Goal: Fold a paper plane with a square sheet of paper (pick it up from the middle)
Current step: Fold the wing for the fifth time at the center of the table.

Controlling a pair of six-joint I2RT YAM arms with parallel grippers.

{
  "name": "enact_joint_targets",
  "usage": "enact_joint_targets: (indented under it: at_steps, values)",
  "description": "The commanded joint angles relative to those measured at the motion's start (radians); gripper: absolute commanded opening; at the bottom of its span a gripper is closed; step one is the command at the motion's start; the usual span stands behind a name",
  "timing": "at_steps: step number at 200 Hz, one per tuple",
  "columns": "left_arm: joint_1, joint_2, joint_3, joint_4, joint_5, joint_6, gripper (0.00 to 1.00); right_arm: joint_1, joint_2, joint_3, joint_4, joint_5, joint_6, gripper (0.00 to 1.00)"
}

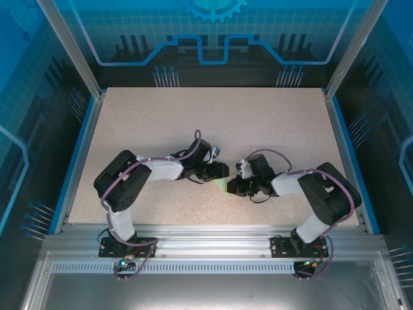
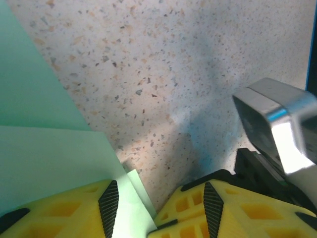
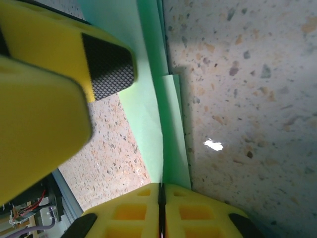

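The pale mint-green sheet of paper [image 1: 222,186] lies folded in layers on the table between both grippers. In the right wrist view the sheet of paper [image 3: 148,114] runs as a long creased strip into my right gripper [image 3: 161,191], whose yellow fingers are pressed together on its fold. My right gripper [image 1: 240,185] meets my left gripper [image 1: 221,172] at mid-table. In the left wrist view my left gripper [image 2: 161,203] is open over the sheet of paper [image 2: 44,148], its left finger resting by the paper edge. The left gripper's padded finger [image 3: 106,62] hovers above the strip.
The speckled beige table [image 1: 213,116] has blue raised edges on the left and right and an aluminium rail [image 1: 213,232] along the near side. A small white reflection of light shows on the table right of the paper. The right arm's grey housing [image 2: 277,119] sits close to my left fingers.
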Motion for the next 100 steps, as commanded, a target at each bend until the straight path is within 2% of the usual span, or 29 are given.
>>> enact_joint_targets:
  at_steps: [1,51,66,88,100]
  values:
    - [-0.005,0.034,0.018,-0.04,0.01,0.03,0.51,0.003,-0.035,-0.01,-0.066,0.03,-0.008,0.12]
    - [-0.005,0.038,0.025,-0.043,0.013,0.037,0.51,0.003,-0.108,0.028,-0.185,0.077,-0.042,0.24]
    - [-0.005,0.041,0.028,-0.044,0.015,0.041,0.51,0.004,-0.111,0.046,-0.234,0.098,-0.061,0.3]
    - [-0.006,0.045,0.03,-0.043,0.019,0.044,0.51,0.004,-0.087,0.075,-0.269,0.095,-0.086,0.3]
    - [-0.005,0.051,0.034,-0.045,0.025,0.047,0.51,0.005,-0.066,0.086,-0.28,0.089,-0.093,0.26]
